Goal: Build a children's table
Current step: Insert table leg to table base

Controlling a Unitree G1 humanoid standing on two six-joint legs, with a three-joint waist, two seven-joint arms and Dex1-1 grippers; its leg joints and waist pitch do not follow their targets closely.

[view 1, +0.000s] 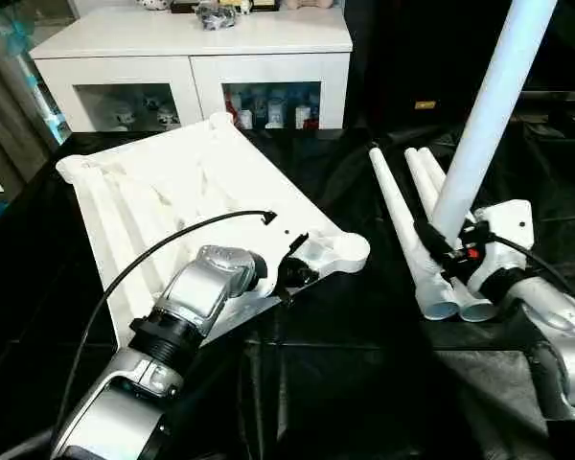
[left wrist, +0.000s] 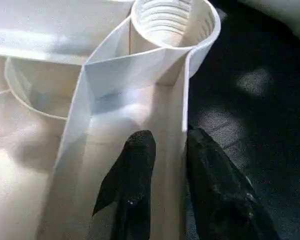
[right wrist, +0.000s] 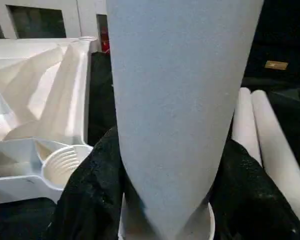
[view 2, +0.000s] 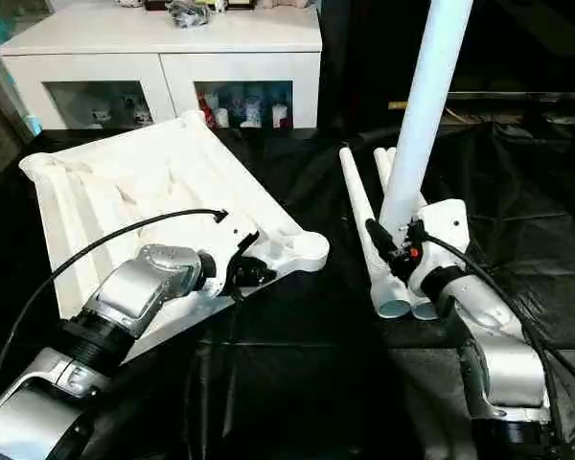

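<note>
The white tabletop (view 1: pixel 163 192) lies underside up on black cloth, ribs showing, tilted a little. My left gripper (view 1: pixel 302 273) is at its near right corner, just short of the round corner socket (view 1: pixel 347 249). In the left wrist view its black fingers (left wrist: pixel 137 160) stand narrowly open on either side of the tabletop's thin rim wall (left wrist: pixel 184 90), one inside and one outside. My right gripper (view 1: pixel 455 244) is shut on a white leg (view 1: pixel 489 105) that stands upright and runs out of the picture's top. Three more legs (view 1: pixel 402 230) lie side by side on the cloth beside it.
A white cabinet (view 1: pixel 192 57) with glass fronts stands behind the tabletop, with small items on top. Black cloth (view 1: pixel 364 383) covers the work surface. A black cable (view 1: pixel 172 240) loops over my left forearm.
</note>
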